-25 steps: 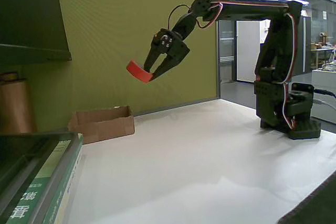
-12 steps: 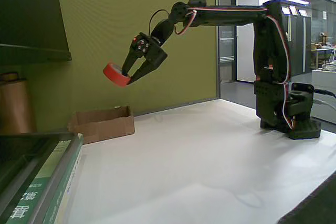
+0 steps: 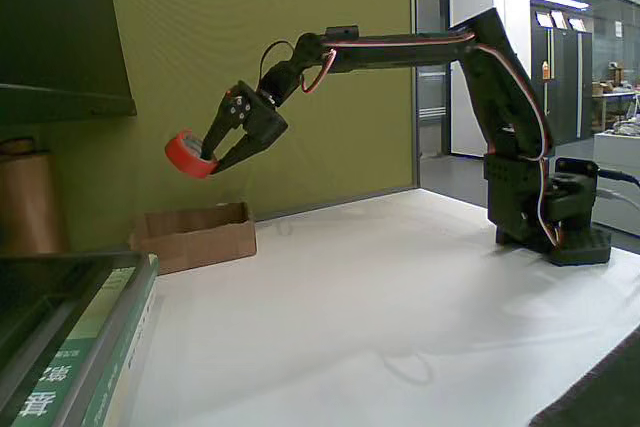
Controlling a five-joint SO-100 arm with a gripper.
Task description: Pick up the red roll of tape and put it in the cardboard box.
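The red roll of tape [image 3: 187, 153] hangs in the air, tilted, with its pale core facing up and right. My gripper [image 3: 208, 159] is shut on it, one finger through the ring and one outside. The black arm reaches far out to the left from its base at the right. Below the tape, on the white table against the green wall, sits the low cardboard box [image 3: 194, 235] with short upright flaps. The tape is well above the box's opening, over its middle.
A tall brown cylinder [image 3: 28, 202] stands at the left edge behind a stack of books [image 3: 85, 347]. A dark shelf [image 3: 60, 37] overhangs the top left. The arm's base [image 3: 560, 217] stands at the right on the white table [image 3: 400, 317].
The arm has stretched further left and lowered a little, carrying the tape from right of the box to above it. The gripper has stayed shut on the tape.
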